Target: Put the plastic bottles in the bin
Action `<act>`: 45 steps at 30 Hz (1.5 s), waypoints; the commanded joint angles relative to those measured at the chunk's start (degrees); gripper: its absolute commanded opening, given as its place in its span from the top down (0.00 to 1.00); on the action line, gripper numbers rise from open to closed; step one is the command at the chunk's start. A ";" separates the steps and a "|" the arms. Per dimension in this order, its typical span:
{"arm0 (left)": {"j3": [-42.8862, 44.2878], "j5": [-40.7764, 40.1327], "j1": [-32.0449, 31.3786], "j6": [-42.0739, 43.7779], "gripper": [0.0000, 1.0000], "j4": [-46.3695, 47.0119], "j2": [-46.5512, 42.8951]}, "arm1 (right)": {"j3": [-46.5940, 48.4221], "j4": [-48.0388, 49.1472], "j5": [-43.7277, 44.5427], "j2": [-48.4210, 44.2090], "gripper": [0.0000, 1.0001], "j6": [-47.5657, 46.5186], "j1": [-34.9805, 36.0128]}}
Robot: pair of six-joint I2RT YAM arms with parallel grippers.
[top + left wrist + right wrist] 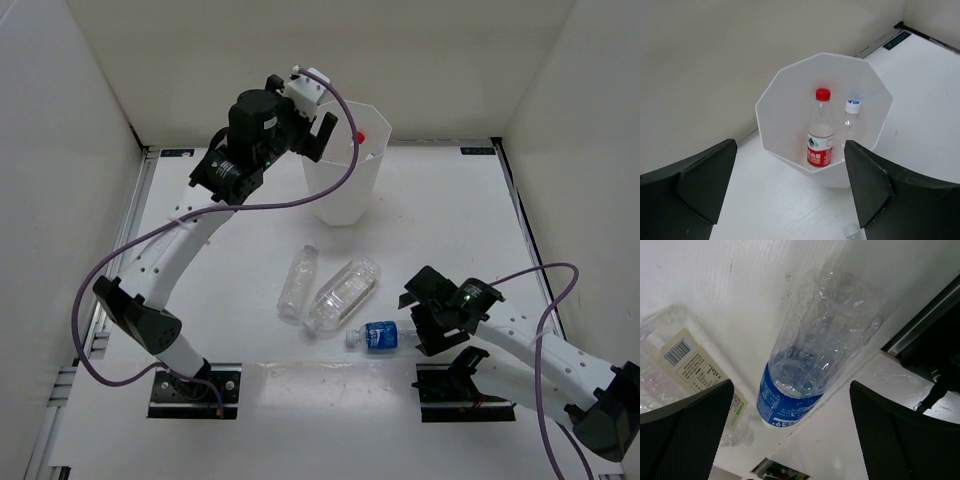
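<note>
Blue-labelled bottle (815, 355) lies beneath the right end effector's (790, 427) spread fingers. Clamp squarely across its body, sparing the ribbed bottle (343, 295).

White table (450, 210) carried upright bin (340, 200) at far centre. Three lay on sides mid-table: slim plain bottle (298, 283), fatter ribbed bottle (343, 294) just beside, blue-labelled bottle (378, 336) nearer front edge.
</note>
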 commanded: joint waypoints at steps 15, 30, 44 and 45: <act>-10.42 -6.54 -0.31 0.64 0.00 -2.65 -7.43 | -14.46 14.38 5.27 3.11 0.01 15.58 1.09; -14.11 -8.65 -0.31 3.53 0.00 -3.70 -10.50 | -7.36 13.27 13.96 8.99 0.99 8.22 1.09; -29.57 -17.08 4.69 8.64 0.00 -4.23 -21.13 | 25.15 -14.50 52.18 15.06 0.99 -3.67 -3.12; -30.63 -17.08 4.70 8.12 0.00 -4.23 -21.84 | 30.92 -17.39 57.08 15.76 0.99 -3.67 -3.83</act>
